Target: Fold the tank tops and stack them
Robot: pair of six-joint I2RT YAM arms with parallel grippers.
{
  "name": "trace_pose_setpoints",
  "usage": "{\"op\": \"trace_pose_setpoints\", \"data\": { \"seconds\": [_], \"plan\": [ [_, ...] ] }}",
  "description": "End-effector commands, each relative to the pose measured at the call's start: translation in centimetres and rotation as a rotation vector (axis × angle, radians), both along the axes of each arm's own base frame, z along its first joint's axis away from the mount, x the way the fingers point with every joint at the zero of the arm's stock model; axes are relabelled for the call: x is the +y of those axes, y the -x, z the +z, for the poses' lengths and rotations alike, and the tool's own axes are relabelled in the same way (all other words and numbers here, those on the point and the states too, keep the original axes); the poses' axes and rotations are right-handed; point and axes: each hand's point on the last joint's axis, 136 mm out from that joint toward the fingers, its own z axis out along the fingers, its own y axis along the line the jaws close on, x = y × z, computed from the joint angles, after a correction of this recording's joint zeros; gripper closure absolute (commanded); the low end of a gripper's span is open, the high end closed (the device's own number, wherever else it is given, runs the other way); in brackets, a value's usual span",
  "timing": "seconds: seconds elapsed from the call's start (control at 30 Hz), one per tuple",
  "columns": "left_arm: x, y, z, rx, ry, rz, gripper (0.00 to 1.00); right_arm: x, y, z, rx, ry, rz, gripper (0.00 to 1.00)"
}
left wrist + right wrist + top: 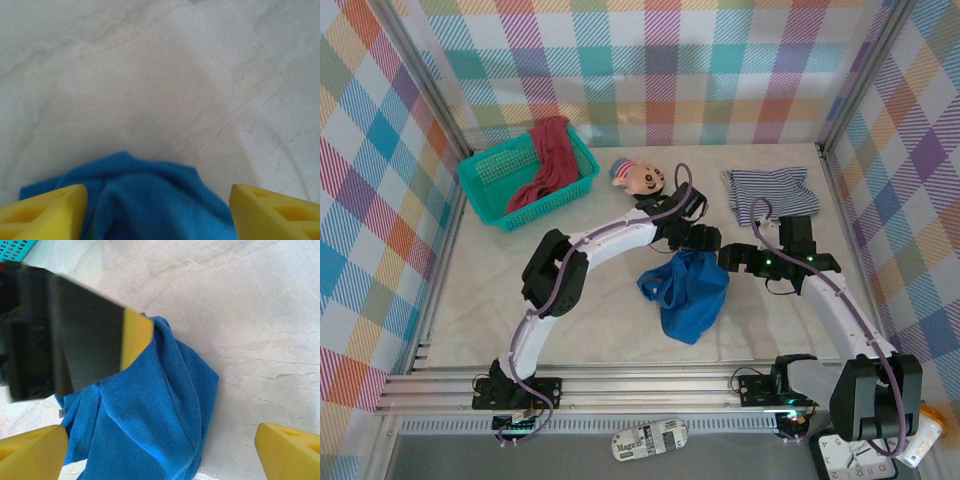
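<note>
Left fingers [47,212] and right fingers [30,450] both gape wide at the blue top [688,295] crumpled on the tabletop [610,330], striped top [772,192] back right, red top [548,160] in the basket [550,204]

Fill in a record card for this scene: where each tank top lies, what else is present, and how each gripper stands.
Blue tank top: crumpled and unfolded in the middle of the table
Striped tank top: rumpled, far right
Dark red tank top: draped in the teal basket, far left
Doll: lying between basket and striped top
Left gripper: open, over the blue top's edge
Right gripper: open, above the blue top
Stack: not yet begun
</note>
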Motion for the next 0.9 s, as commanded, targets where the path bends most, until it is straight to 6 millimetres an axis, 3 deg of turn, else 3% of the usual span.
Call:
{"op": "trace_pose_setpoints", "data": {
  "seconds": [0.0, 0.13, 0.23, 0.47, 0.6, 0.7, 0.87],
  "plan": [
    [3.7, 1.9, 5.1, -0.05, -0.049, -0.088, 0.22, 0.6, 0.0, 0.8, -0.044, -0.029, 0.038, 0.06],
    [8.0, 2.8, 6.2, -0.054, -0.11, -0.074, 0.2, 1.7, -0.9, 1.5, -0.066, -0.061, 0.076, 0.09],
    [11.1, 3.8, 6.0, -0.024, -0.132, -0.046, 0.21, 3.2, -1.5, 2.0, -0.084, -0.062, 0.131, 0.1],
    [14.1, 8.4, -0.1, 0.11, -0.122, -0.021, 0.3, 7.9, -2.3, 1.8, -0.075, -0.043, 0.268, 0.22],
    [14.6, 8.6, -2.7, 0.142, -0.065, 0.031, 0.37, 10.6, -2.3, 1.2, -0.067, -0.034, 0.324, 0.31],
    [13.9, 8.2, -3.9, 0.163, -0.019, 0.038, 0.43, 12.4, -2.5, 0.8, -0.059, -0.045, 0.347, 0.34],
    [13.0, 7.9, -4.8, 0.183, -0.001, 0.024, 0.48, 12.7, -2.8, -2.6, 0.042, 0.048, 0.325, 0.36]
  ]
}}
